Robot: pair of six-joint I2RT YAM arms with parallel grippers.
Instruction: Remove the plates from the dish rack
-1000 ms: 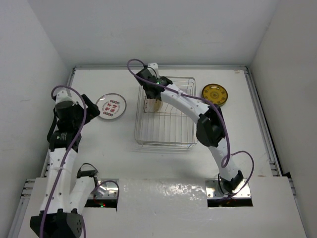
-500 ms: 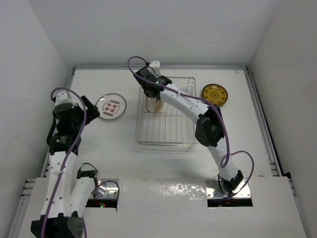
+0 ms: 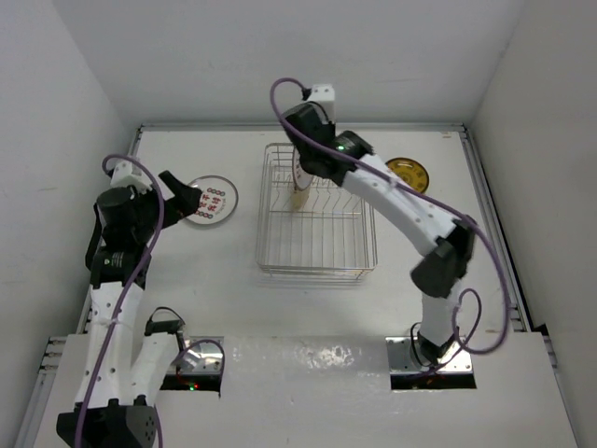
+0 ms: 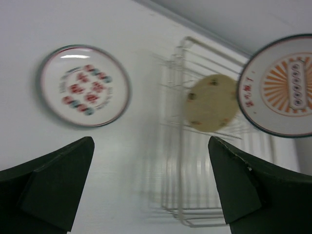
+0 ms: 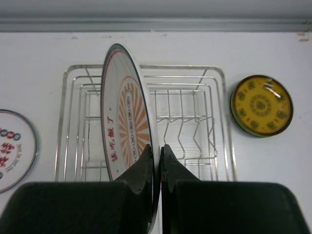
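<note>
Right gripper (image 5: 156,151) jaws pinch sunburst plate (image 5: 127,117) above dish rack (image 5: 185,67); next, probably: swing aside, hand to left gripper. Left gripper (image 4: 151,146) jaws spread.

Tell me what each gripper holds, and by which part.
Right gripper pinches the sunburst plate by its rim, plate on edge. Left gripper is open, holding nothing.

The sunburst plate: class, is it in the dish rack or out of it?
Out. The right hand pinches the sunburst plate on edge above the dish rack; the cream plate stands inside.
</note>
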